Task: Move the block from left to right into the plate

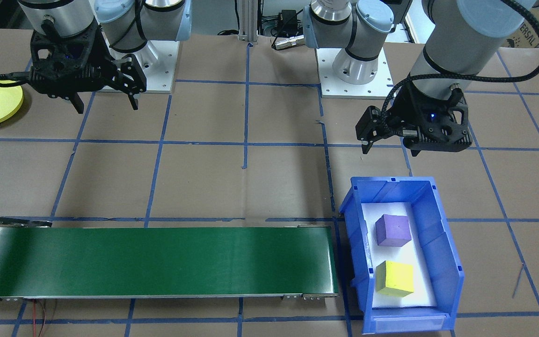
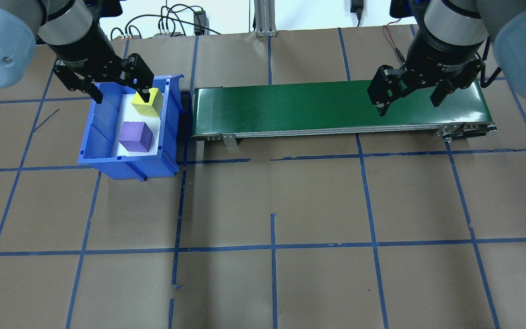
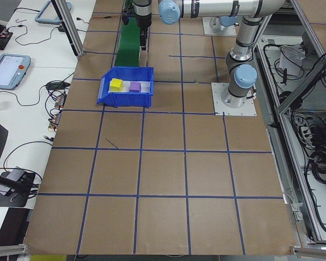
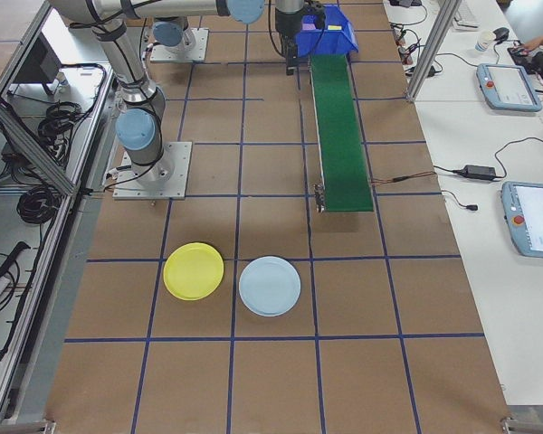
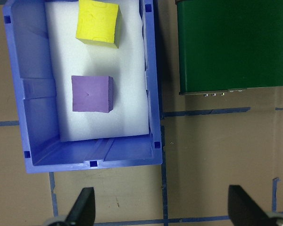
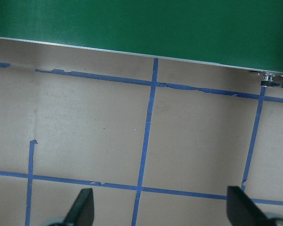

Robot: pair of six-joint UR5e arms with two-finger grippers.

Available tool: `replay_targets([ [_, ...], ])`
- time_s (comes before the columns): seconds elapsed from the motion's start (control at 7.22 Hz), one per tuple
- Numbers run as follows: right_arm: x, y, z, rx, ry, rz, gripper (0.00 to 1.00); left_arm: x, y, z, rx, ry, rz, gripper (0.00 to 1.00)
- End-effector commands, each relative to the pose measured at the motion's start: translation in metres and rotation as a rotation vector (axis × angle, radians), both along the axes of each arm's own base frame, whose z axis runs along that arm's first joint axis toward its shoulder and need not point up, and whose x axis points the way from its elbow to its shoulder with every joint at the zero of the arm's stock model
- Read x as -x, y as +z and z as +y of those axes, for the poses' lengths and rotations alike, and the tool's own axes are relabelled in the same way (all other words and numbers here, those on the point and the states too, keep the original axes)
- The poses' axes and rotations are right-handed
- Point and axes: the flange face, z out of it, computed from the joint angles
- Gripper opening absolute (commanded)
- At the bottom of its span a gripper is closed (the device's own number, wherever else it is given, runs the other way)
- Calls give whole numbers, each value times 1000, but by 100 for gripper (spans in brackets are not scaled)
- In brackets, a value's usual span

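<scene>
Before the first pick: both my jaws spread, empty.
Next, my left gripper [image 2: 118, 90] must descend onto a block in the blue bin [image 2: 101, 132].

Two robot arms work at the table, each ending in one two-finger gripper: the left gripper [image 2: 119, 93] and the right gripper [image 2: 411, 98].

Two blocks lie in the bin: one yellow block [image 1: 394, 278] and one purple block [image 1: 393, 230]. There is a single blue bin [image 1: 442, 245], lined with one white foam pad [image 5: 127, 108].

One green conveyor belt [image 1: 157, 262] runs along the table's edge on the operators' side.

Two plates sit toward the table's right end: one yellow plate [image 4: 194, 270] and one pale blue plate [image 4: 270, 286].

Beyond the table's operator-side edge, two tablet-like pendants [image 4: 502, 86] rest on a white desk.
</scene>
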Motion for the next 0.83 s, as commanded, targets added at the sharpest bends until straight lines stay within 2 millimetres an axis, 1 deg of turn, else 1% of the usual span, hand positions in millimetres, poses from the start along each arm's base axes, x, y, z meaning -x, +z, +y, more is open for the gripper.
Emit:
replay_targets([
  [0.0, 0, -1, 0, -4, -1, -1, 100, 0, -1, 0, -2, -1, 2, 100],
  [0.14, 0, -1, -1, -2, -1, -2, 100, -2, 0, -3, 10, -4, 2, 100],
  [0.28, 0, -2, -1, -4, 0, 0, 100, -10, 0, -6, 15, -2, -1, 100],
  [0.42, 0, -2, -1, -4, -1, 0, 100, -16, -6, -14, 18, -14, -4, 100],
  [0.55, 0, -1, -1, -2, -1, -2, 100, -22, -20, -24, 14, -16, -3, 100],
  [0.69, 0, -3, -2, -7, -1, 0, 100, -25, -48, -41, -3, -43, -1, 100],
])
